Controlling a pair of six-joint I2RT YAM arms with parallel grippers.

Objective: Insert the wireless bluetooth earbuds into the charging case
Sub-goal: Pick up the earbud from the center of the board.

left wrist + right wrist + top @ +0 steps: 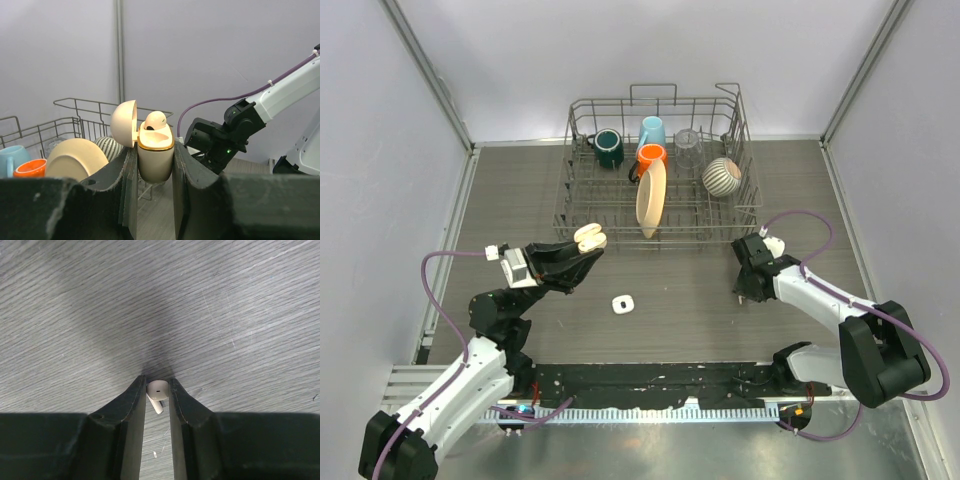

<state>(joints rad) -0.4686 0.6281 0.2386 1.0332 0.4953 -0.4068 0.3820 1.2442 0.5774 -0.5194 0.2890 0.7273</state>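
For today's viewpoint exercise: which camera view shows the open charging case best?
The left wrist view: the charging case sits centred and close, lid open, with one earbud seated inside. The top external view shows it small and from above; the right wrist view misses it.

- Between the left jaws, the charging case (155, 162) is looking like smooth satin cream plastic, its rim gleaming metallic gold.
- Between the right jaws, the earbud (156, 391) is showing glossy white plastic.
- Under the right jaws, the table (210, 305) is showing matt grey wood grain.
- Beyond the left jaws, the dish rack (575, 185) is looking like thin metal wire.
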